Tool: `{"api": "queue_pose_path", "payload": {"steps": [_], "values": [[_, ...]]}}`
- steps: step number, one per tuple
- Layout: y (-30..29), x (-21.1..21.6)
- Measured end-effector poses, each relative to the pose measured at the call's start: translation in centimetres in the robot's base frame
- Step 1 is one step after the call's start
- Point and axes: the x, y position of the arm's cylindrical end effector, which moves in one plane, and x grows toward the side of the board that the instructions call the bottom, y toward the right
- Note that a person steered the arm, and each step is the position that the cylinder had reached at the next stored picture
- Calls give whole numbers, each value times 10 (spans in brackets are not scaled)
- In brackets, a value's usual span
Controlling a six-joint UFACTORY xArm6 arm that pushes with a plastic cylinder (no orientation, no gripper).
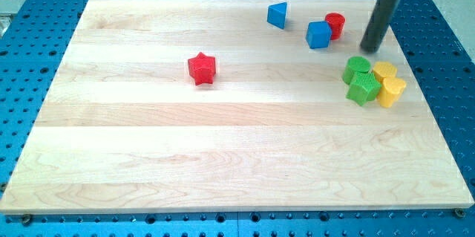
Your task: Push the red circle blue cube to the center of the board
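The end effector here is a bare dark rod with no jaws, so it holds nothing; my tip (369,48) rests on the worktop (148,163) near the view's upper right, touching no block. The task's pair sits just to the view's left of it: the red circle (335,24), a short red cylinder, and the blue cube (318,35), which lies against the circle's lower-left side, the two touching or very nearly so. Both are slightly higher in the view than my tip, with the circle the nearer of the two and a small bare gap between it and the rod. The board's center lies well to the view's left and lower down from the pair, so the tip stands roughly on the far side of the pair from the goal, which I judge a fair side to push from. The line from tip through the pair runs leftward and slightly upward, though, whereas the center calls for leftward and downward; the tip would likely need to go a little higher in the view, above and right of the circle, before driving. Just below the tip a cluster of green blocks (361,79) and yellow blocks (389,82) sits close by, while a blue triangular block (277,15) and a red star (201,68) lie further left.
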Motion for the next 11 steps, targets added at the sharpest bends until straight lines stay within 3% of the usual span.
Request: {"api": "queue_pose_path", "payload": {"steps": [1,3,6,9,11], "values": [[6,-57],[-15,-57],[-89,2],[-209,20],[-236,56]]}}
